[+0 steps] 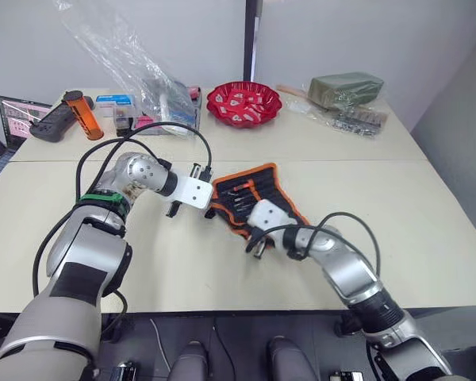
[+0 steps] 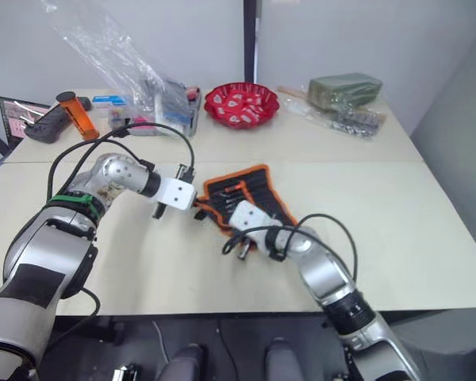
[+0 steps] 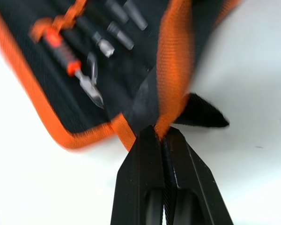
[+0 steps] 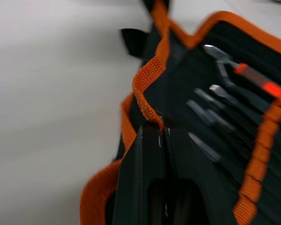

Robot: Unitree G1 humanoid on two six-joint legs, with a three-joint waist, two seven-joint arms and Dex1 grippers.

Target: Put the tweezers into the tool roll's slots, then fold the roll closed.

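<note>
Both claws, left claw (image 3: pixel 163 136) and right claw (image 4: pixel 163 125), are pinched on the tool roll (image 1: pixel 250 198) orange edging; tools are seated in the slots (image 3: pixel 91 47), folding is judged only begun.

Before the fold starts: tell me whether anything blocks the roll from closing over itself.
Nothing visible does. Both grippers, left and right, are shut on the tool roll's orange edge, tools lie flat in the slots, and the table around it is bare.
</note>
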